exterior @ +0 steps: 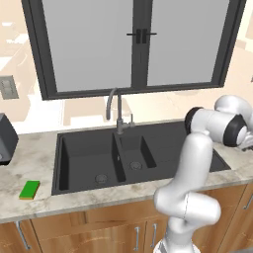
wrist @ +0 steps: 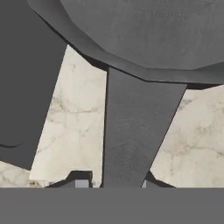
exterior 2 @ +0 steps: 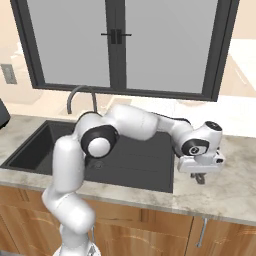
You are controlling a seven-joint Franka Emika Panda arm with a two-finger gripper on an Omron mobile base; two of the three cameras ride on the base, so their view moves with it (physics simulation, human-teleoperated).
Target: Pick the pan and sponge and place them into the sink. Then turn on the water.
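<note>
A: How do the jaws stand?
B: Narrowed onto the pan's handle (wrist: 131, 131), a flat dark grey strip.
A: And the pan (wrist: 144, 33)?
B: Round, dark grey, on the marble bench (wrist: 74, 127), right of the black sink (exterior: 89, 158); green sponge (exterior: 29, 189) far left.

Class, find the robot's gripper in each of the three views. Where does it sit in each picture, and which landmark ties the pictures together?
Left base view: gripper at the far right edge, beyond the sink's right end.
Right base view: lower right, just above the counter, right of the sink.
Hand view: bottom centre, tips either side of the pan handle.
Shared landmark: the marble counter.
</note>
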